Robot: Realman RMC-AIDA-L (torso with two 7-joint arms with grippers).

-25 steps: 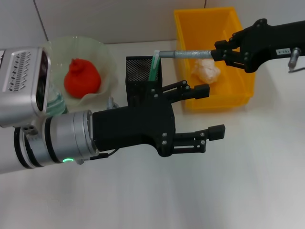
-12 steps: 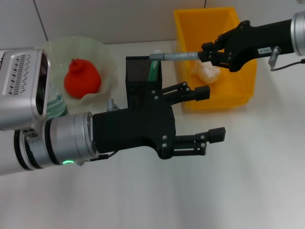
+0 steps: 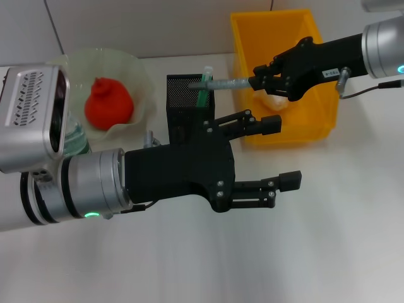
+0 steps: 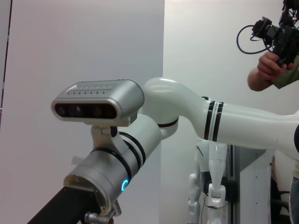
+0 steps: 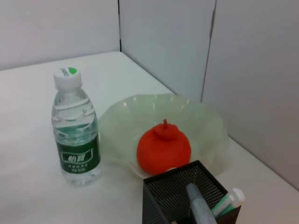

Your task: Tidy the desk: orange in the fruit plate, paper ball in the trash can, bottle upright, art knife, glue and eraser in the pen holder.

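My right gripper is shut on the grey art knife, held slanting down with its tip over the black mesh pen holder. A green glue stick stands in the holder. The orange lies in the pale-green fruit plate. Partly hidden under the right gripper, the paper ball sits in the yellow trash can. The bottle stands upright beside the plate. My left gripper hangs open and empty above the desk. The eraser is out of view.
My left arm and its wrist camera fill the near left of the head view and hide the desk below. Grey partition walls stand right behind the plate and the trash can.
My right gripper has carried the art knife a little leftward and down, its tip moving further over the pen holder. The left arm has barely moved.
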